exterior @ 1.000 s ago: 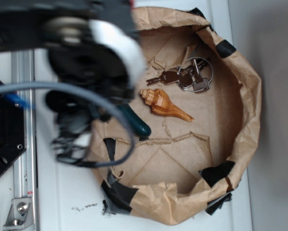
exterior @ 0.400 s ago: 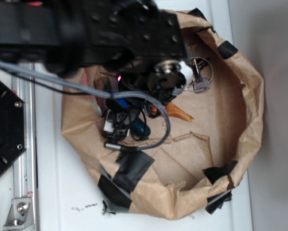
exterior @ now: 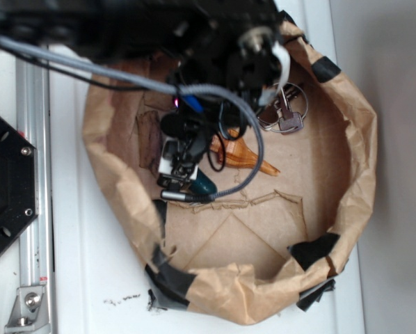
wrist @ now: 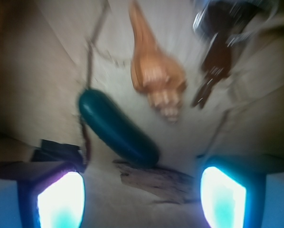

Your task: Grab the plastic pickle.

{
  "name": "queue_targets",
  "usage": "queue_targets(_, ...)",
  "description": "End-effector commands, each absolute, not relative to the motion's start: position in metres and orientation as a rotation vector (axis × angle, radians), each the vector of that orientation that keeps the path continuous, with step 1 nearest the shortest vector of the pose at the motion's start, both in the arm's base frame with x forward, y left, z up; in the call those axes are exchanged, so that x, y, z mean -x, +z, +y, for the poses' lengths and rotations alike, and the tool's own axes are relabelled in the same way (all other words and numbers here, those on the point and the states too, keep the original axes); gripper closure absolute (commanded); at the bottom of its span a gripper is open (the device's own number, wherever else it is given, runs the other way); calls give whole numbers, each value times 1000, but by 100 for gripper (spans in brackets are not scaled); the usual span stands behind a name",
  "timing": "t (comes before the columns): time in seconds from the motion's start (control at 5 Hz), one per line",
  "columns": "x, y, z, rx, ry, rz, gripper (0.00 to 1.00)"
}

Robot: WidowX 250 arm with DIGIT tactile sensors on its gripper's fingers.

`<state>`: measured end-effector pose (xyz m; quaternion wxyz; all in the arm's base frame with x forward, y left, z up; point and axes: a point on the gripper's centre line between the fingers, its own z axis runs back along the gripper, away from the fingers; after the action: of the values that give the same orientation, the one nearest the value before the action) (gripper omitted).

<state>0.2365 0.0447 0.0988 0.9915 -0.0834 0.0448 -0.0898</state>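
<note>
- End effector (wrist: 142, 199): spread wide, holding nothing, poised above the paper basin's floor.
- Plastic pickle (wrist: 117, 127): lying loose ahead of the two fingertips, nearer the left one.
- Bark strip (wrist: 156, 179): just beside the pickle.
- Seashell (wrist: 156, 71), keys (wrist: 213, 57): further out.
- Paper basin (exterior: 357, 139): on the white surface (exterior: 76, 278).

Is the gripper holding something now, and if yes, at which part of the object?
Nothing is held. In the wrist view the gripper is open, and the plastic pickle lies free on the paper ahead of its fingers, untouched.
</note>
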Motion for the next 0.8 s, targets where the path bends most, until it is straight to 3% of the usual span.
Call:
queue_targets(0.0, -245, 106, 36, 131, -190, 20, 0)
queue_targets(0.2, -244, 74, 21, 74, -255, 121, 0)
queue_targets(0.4, -241, 48, -1, 82, -362, 127, 0)
queue_targets(0.6, -232, 41, -19, 33, -501, 146, 0)
